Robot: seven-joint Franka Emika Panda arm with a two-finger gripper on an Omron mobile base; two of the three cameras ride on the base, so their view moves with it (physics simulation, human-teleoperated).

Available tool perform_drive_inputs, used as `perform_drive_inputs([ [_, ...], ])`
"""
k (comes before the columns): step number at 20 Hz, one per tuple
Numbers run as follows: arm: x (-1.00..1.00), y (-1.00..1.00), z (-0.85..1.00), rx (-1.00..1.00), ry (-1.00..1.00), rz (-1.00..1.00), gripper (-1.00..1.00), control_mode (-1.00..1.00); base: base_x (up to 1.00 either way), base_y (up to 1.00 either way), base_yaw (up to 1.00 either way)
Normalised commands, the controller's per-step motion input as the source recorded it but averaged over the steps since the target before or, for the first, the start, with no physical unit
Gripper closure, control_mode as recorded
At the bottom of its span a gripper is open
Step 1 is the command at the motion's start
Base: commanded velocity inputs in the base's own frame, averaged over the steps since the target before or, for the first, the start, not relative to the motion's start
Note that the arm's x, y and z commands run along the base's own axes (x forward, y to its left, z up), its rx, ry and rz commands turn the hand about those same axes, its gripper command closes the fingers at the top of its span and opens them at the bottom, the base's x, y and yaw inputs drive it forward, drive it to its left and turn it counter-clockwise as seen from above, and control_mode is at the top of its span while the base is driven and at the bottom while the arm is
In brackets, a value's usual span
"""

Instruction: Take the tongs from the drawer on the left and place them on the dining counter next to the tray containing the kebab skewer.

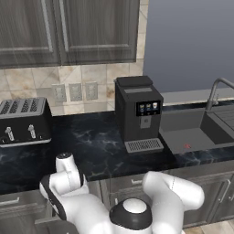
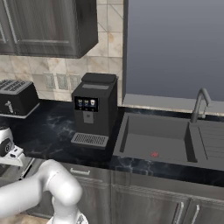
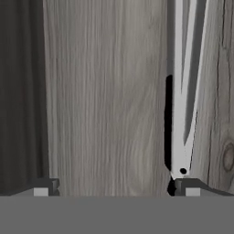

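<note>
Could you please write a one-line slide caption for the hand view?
Open gripper over the drawer's wood-grain floor, tongs lying by one fingertip.

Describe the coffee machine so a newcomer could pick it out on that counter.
Start at the black marble counter under the grey wall cabinets. Between the four-slot toaster on the left and the sink on the right stands the coffee machine. It is the tall dark box with a small lit screen and a metal drip grille.

Base views flank arm from behind, look down, share coffee machine (image 1: 138, 113) on bench (image 1: 91, 146); hand view close above drawer floor (image 3: 105, 100).
</note>
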Motion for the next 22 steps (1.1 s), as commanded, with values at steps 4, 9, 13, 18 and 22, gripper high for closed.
perform_drive_inputs([
  [4, -0.06, 0.08, -0.45, -0.01, 0.00, 0.00, -1.00, -1.00, 0.00, 0.00, 0.00],
  [9, -0.25, 0.13, -0.37, 0.00, 0.00, 0.00, -1.00, -1.00, 0.00, 0.00, 0.00],
  [13, -0.38, 0.12, -0.23, 0.00, 0.00, 0.00, -1.00, -1.00, 0.00, 0.00, 0.00],
  [18, -0.38, 0.18, -0.29, -0.01, 0.00, 0.00, -1.00, -1.00, 0.00, 0.00, 0.00],
  [22, -0.05, 0.01, -0.23, 0.00, 0.00, 0.00, -1.00, -1.00, 0.00, 0.00, 0.00],
])
